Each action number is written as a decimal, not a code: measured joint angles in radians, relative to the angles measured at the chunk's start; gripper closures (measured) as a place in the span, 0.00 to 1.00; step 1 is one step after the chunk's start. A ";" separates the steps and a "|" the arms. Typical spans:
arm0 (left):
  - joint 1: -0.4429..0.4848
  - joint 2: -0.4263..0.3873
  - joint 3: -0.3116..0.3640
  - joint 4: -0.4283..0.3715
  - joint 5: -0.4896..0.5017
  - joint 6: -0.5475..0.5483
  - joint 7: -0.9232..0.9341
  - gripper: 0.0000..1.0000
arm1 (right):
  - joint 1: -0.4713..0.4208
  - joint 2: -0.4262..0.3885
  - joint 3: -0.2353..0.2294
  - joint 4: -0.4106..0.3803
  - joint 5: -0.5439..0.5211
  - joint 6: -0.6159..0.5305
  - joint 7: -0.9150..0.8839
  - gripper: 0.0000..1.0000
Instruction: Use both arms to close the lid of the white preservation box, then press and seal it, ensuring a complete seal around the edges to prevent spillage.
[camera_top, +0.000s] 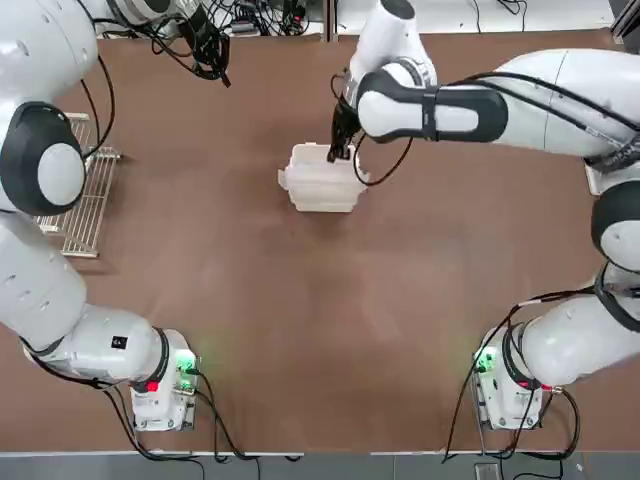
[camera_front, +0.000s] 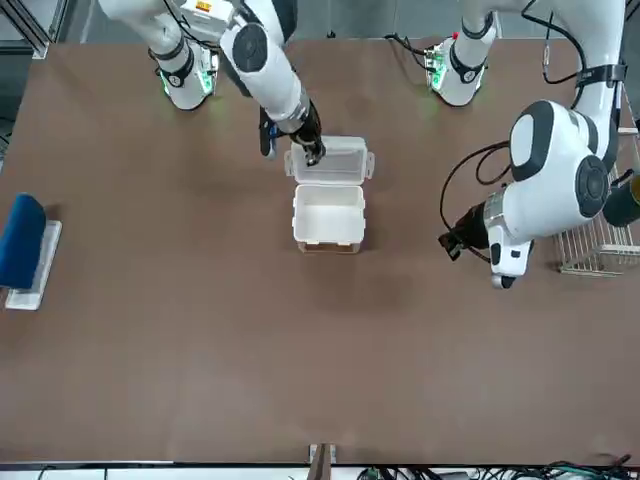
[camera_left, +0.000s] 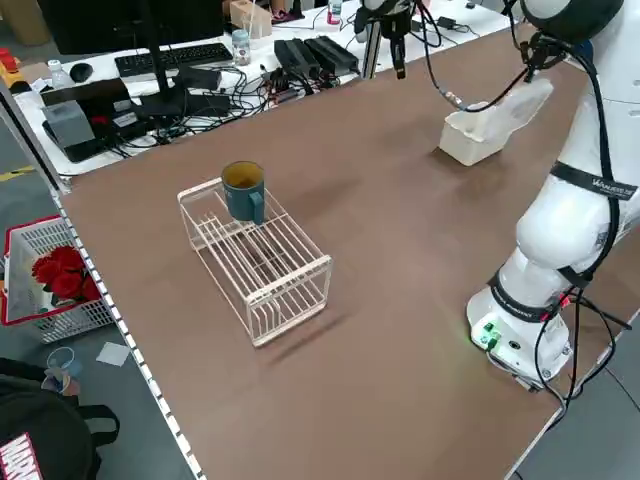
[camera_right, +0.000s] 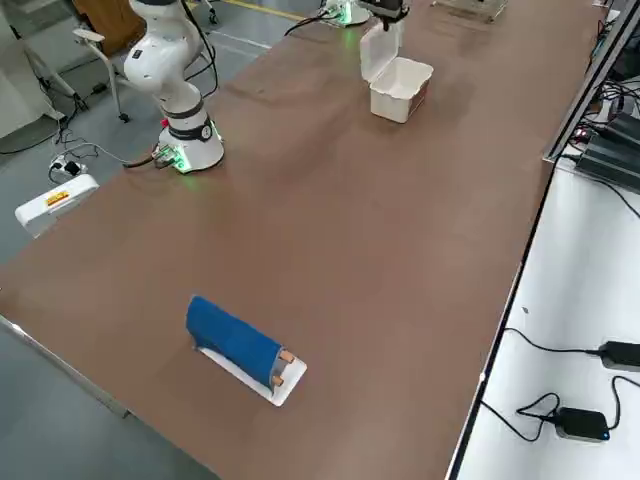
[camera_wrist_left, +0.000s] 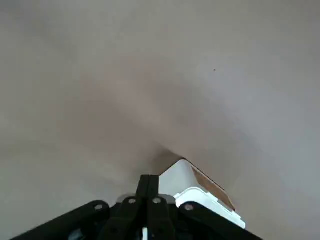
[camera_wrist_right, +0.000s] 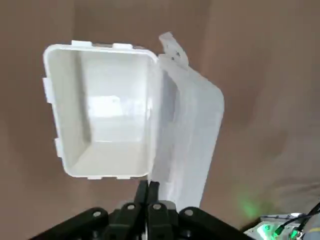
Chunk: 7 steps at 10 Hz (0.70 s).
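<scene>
Closed right fingers (camera_wrist_right: 148, 192) sat against the half-raised lid (camera_wrist_right: 187, 130) of the white preservation box (camera_wrist_right: 100, 107), mid-bench. Left fingers (camera_front: 452, 243), closed, apparently empty, hung well aside. Pushed one-sided, the unbraced box might slide.

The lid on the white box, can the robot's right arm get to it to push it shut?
Probably yes. The right gripper, fingers shut, is already right at the half-raised lid of the open white box, and nothing stands between them.
</scene>
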 joint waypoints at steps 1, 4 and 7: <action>0.001 0.000 0.000 0.000 0.000 0.000 0.000 0.99 | 0.000 0.022 -0.017 0.022 -0.001 0.000 -0.008 0.95; 0.003 0.001 0.000 -0.001 0.000 0.000 0.000 0.99 | -0.002 0.094 -0.066 0.105 -0.009 -0.035 -0.012 0.88; 0.004 0.005 0.000 -0.002 0.000 0.000 0.000 0.99 | -0.004 0.174 -0.121 0.199 -0.014 -0.065 -0.012 0.71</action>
